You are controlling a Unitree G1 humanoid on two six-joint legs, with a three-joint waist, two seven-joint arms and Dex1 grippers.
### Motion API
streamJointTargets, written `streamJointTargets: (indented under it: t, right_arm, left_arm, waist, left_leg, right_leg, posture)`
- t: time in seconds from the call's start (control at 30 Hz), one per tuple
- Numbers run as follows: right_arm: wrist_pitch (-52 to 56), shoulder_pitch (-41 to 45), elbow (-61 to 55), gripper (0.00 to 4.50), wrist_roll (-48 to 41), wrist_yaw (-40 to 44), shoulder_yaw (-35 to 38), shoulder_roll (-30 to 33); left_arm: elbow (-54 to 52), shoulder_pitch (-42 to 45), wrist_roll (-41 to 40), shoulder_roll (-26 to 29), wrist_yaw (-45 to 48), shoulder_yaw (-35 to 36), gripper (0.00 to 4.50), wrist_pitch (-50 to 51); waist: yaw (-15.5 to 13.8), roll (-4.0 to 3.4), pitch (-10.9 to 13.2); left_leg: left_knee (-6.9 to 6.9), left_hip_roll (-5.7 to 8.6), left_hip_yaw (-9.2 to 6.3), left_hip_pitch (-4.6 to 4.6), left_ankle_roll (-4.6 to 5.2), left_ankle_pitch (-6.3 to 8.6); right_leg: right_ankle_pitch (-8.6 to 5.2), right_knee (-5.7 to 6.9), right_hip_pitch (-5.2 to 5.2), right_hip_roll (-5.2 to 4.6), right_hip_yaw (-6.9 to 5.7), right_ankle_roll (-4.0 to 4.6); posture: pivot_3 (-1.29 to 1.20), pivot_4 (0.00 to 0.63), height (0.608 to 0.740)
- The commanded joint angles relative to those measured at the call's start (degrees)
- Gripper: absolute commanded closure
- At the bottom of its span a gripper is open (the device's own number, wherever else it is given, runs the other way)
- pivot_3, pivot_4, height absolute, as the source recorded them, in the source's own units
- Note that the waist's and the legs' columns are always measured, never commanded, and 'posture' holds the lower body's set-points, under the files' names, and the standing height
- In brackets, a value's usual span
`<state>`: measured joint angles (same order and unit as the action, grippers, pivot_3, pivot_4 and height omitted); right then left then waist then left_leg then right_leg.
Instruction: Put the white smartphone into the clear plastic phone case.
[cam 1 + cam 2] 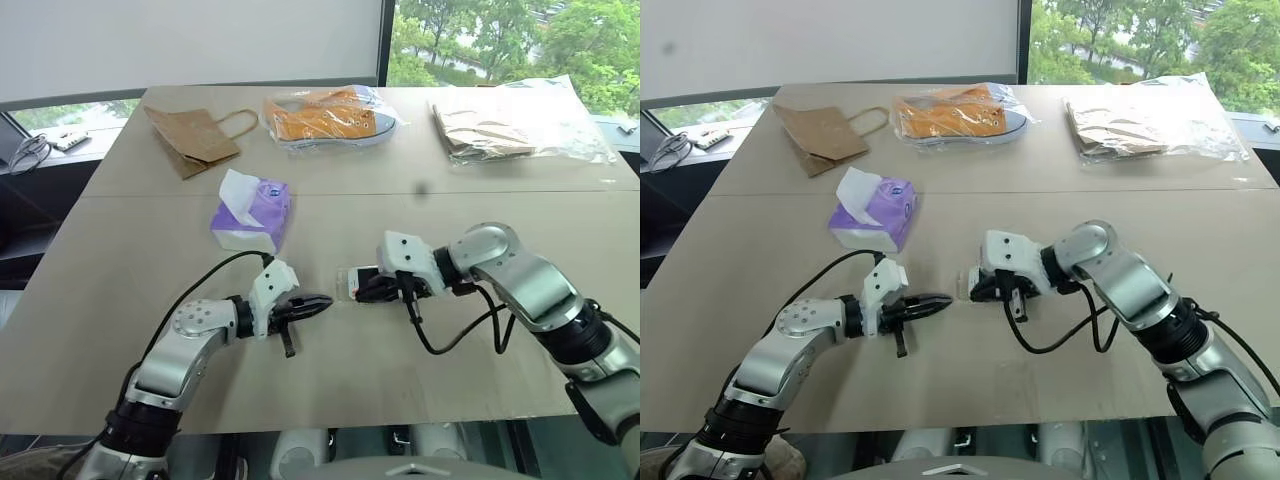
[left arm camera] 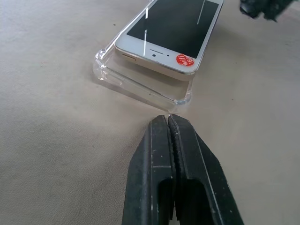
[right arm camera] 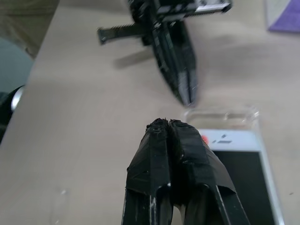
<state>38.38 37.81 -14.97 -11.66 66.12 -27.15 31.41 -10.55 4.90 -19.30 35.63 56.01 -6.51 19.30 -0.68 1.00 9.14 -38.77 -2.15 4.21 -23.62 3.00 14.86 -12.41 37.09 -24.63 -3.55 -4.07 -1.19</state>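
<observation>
The white smartphone (image 2: pixel 173 28) lies screen up on the clear plastic phone case (image 2: pixel 136 84) in the middle of the table. A red sticker marks its near end, and the case's end wall sticks out past that end. My left gripper (image 2: pixel 168 121) is shut and empty, its tips at the case's protruding corner; I cannot tell if they touch it. My right gripper (image 3: pixel 165 124) is shut too, holding nothing, and hovers just beside the phone's (image 3: pixel 239 164) sticker end. From the head, the left gripper (image 1: pixel 318 300) and right gripper (image 1: pixel 362 290) point at each other with the case's empty end between them.
A purple tissue pack (image 1: pixel 252 215) sits just behind the left arm. Along the far side lie a brown paper bag (image 1: pixel 190 135), an orange item in a clear bag (image 1: pixel 325 115) and a crinkly clear bag with brown paper (image 1: pixel 500 125). A black cable (image 1: pixel 450 345) hangs from the right wrist.
</observation>
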Motion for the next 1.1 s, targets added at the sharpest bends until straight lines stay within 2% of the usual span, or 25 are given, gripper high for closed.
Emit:
streamJointTargets:
  t: [0.03,0.2,0.43,0.6,0.77,0.83,0.97,1.1]
  right_arm:
    - [-2.1,1.0,2.1,4.50,1.6,-1.3,-0.6,-0.9]
    - [-4.8,1.7,7.8,4.50,5.6,-2.1,-3.4,-2.0]
    - [-8.7,3.1,12.9,4.50,11.0,1.5,-8.9,-0.8]
    - [-15.2,5.9,19.6,4.50,15.9,4.9,-13.7,-1.1]
    - [-20.0,7.3,24.5,4.50,19.9,7.2,-16.6,-1.8]
    - [-20.5,7.0,25.4,4.50,20.1,8.3,-16.8,-2.3]
    - [-20.7,6.1,25.3,4.50,20.3,8.7,-16.1,-3.0]
    - [-19.3,5.5,23.1,4.50,17.1,6.0,-10.5,-4.7]
  left_arm:
    - [-0.5,0.0,0.2,0.0,0.2,-0.3,4.47,-0.3]
    - [-0.7,0.0,0.1,-0.1,0.0,-0.3,4.47,-0.2]
    - [-1.1,-0.4,0.0,-0.1,-0.3,-0.3,4.47,-0.2]
    - [-1.5,-0.9,-0.1,-0.3,-0.8,-0.4,4.47,0.0]
    - [-2.0,-1.3,-0.2,-0.4,-1.2,-0.3,4.47,0.1]
    - [-2.1,-1.4,-0.2,-0.4,-1.3,-0.3,4.47,0.2]
    - [-1.8,-1.2,-0.1,-0.4,-1.4,-0.4,4.47,0.1]
    - [-1.2,-0.5,-0.1,-0.4,-1.3,-0.3,4.47,0.1]
  waist:
    - [0.0,0.00,0.0]
    - [0.0,0.00,0.0]
    - [0.0,0.00,0.0]
    - [0.0,-0.03,-0.2]
    - [-0.1,-0.06,-0.3]
    - [0.0,-0.08,-0.4]
    - [-0.1,-0.15,-0.7]
    - [0.1,-0.16,-0.8]
  left_leg:
    - [0.00,0.00,0.01,0.00,0.00,0.00]
    - [0.00,0.01,0.02,-0.01,0.00,0.00]
    - [-0.01,0.01,0.02,0.01,0.00,0.00]
    - [-0.01,0.01,0.06,0.10,0.00,0.00]
    - [0.04,0.01,0.05,0.57,0.02,0.01]
    - [0.14,0.00,0.07,0.96,0.03,0.03]
    - [0.15,-0.01,0.01,1.01,0.02,0.03]
    - [0.16,-0.02,0.02,1.04,0.02,0.03]
  right_leg:
    - [0.00,0.00,0.00,0.00,0.00,0.00]
    - [0.00,-0.01,0.00,0.01,0.01,0.00]
    - [0.00,0.00,0.00,0.02,0.01,0.00]
    - [0.00,0.00,0.06,0.02,0.05,0.00]
    - [-0.03,-0.04,0.54,0.00,0.03,0.03]
    - [-0.15,-0.16,0.88,-0.03,0.03,0.17]
    - [-0.15,-0.15,0.91,-0.13,0.02,0.21]
    - [-0.15,-0.14,0.93,-0.32,0.03,0.21]
  posture:
    - [0.00,0.150,0.740]
    - [0.00,0.150,0.740]
    - [0.00,0.150,0.740]
    - [0.00,0.150,0.740]
    - [0.00,0.150,0.740]
    - [0.00,0.150,0.740]
    - [0.00,0.150,0.740]
    - [0.00,0.150,0.740]
